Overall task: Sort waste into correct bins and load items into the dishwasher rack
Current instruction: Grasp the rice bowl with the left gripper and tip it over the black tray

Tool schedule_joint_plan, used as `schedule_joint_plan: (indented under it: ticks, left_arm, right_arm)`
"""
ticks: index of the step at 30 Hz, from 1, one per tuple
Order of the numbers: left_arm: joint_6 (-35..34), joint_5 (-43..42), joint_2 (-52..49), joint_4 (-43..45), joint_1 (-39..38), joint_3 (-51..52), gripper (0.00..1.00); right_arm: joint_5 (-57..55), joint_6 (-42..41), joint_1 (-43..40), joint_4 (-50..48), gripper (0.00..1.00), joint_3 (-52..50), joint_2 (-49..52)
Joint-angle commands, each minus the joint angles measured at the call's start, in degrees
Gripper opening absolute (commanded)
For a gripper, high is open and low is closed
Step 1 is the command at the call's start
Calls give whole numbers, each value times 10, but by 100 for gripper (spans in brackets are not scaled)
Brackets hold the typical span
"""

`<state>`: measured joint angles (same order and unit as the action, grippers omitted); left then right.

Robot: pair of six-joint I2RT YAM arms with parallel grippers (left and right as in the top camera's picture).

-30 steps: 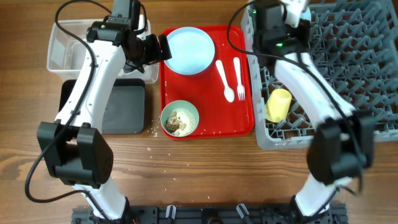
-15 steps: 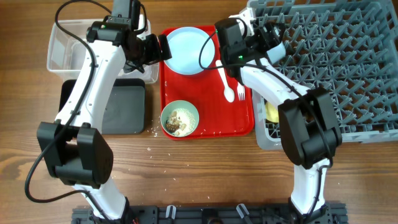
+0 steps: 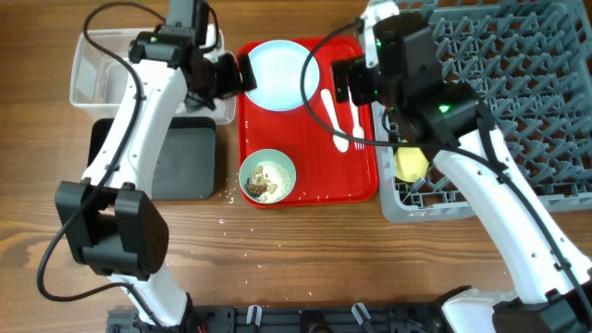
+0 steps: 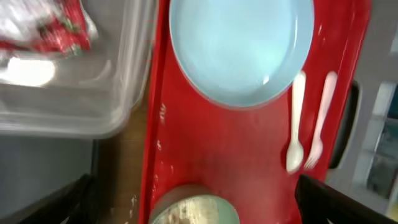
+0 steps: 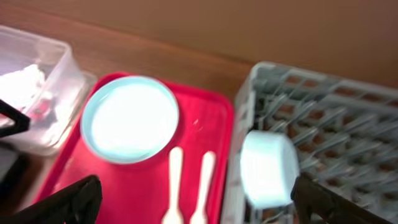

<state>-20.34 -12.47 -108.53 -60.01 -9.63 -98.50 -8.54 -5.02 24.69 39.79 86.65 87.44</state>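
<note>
Waste: a crumpled red-and-white wrapper (image 4: 53,28) with white tissue lies inside the clear see-through plastic tub (image 3: 97,69); brownish food scraps (image 3: 265,182) sit in the pale green bowl (image 3: 283,159); white rice-like grains (image 3: 225,193) are scattered on the wooden table (image 3: 305,259) near the tray's front left corner.
Bins: the clear tub stands at the far left, with the shallow black tray (image 3: 185,166) just in front of it.
Red serving tray (image 3: 314,180): it carries the light blue round plate (image 3: 275,74) at its far end, the pale green bowl at its near end, and the white plastic spoon (image 3: 340,140) and white plastic fork (image 3: 357,129) side by side along its right side.
Dishwasher rack: the large grey pegged plastic crate (image 3: 518,92) stands right of the red tray; a small yellow cup (image 3: 413,165) lies on its side in the near left corner, and a light blue bowl (image 5: 267,168), blurred, rests among the pegs by the left wall.
Left gripper (image 3: 242,74): fingers (image 4: 68,199) spread wide and empty, at the plate's left edge.
Right gripper (image 3: 344,81): fingers (image 5: 71,199) spread wide and empty, above the spoon and fork handles.
</note>
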Motion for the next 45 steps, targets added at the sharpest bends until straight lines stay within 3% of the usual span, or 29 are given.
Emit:
schedule_joint_plan:
  ticks: [1, 2, 4, 6, 7, 8, 12, 14, 16, 18, 21, 25, 27, 29, 33, 36, 37, 41, 45]
  left_arm:
    - [-12, -42, 0, -28, -70, 58, 100]
    - [-11, -41, 0, -20, -95, 84, 100]
    - [-15, -5, 0, 10, -152, 134, 87]
    - [-63, 54, 0, 41, -197, 163, 80]
    - [-78, 75, 0, 51, -213, 171, 75]
    - [-89, 94, 0, 69, -231, 183, 61]
    - [-89, 126, 0, 119, -272, 228, 40]
    - [-89, 126, 0, 150, -279, 254, 37]
    - [-89, 126, 0, 167, -281, 276, 28]
    - [-89, 126, 0, 172, -281, 284, 4]
    - [-84, 125, 7, 163, -281, 272, 4]
    - [-20, 101, 82, 44, -236, 183, 4]
    - [31, 50, 134, 13, -163, 176, 4]
    - [125, -78, 151, -20, -25, 177, 4]
    - [267, -296, 115, -23, 170, 217, 4]
    - [320, -420, 78, -18, 263, 238, 4]
    - [340, -497, 52, -13, 303, 248, 4]
    - [341, -627, -5, -20, 357, 252, 4]
    - [285, -741, -13, -31, 388, 252, 4]
  right_arm:
    - [106, -59, -75, 32, 100, -1, -54]
    - [131, -59, -102, 43, 100, -1, -68]
    - [164, -54, -162, 71, 100, -1, -102]
    - [163, -49, -190, 96, 100, -1, -120]
    - [163, -36, -191, 104, 100, -1, -120]
    - [163, -26, -191, 114, 100, -1, -119]
    - [163, -26, -191, 130, 100, -1, -118]
    - [163, -26, -191, 134, 100, -1, -118]
    - [163, -26, -191, 138, 100, -1, -118]
    - [163, -26, -191, 139, 100, -1, -118]
    - [161, -25, -191, 139, 100, -1, -118]
    - [159, -25, -191, 139, 100, -1, -118]
    - [159, -25, -191, 138, 99, -3, -118]
    - [159, -25, -191, 138, 99, -11, -118]
    - [160, -25, -191, 138, 99, -17, -116]
    - [160, -25, -191, 138, 99, -17, -115]
    - [160, -25, -191, 138, 99, -17, -114]
    - [159, -25, -191, 138, 99, -17, -113]
    - [159, -24, -191, 139, 99, -17, -113]
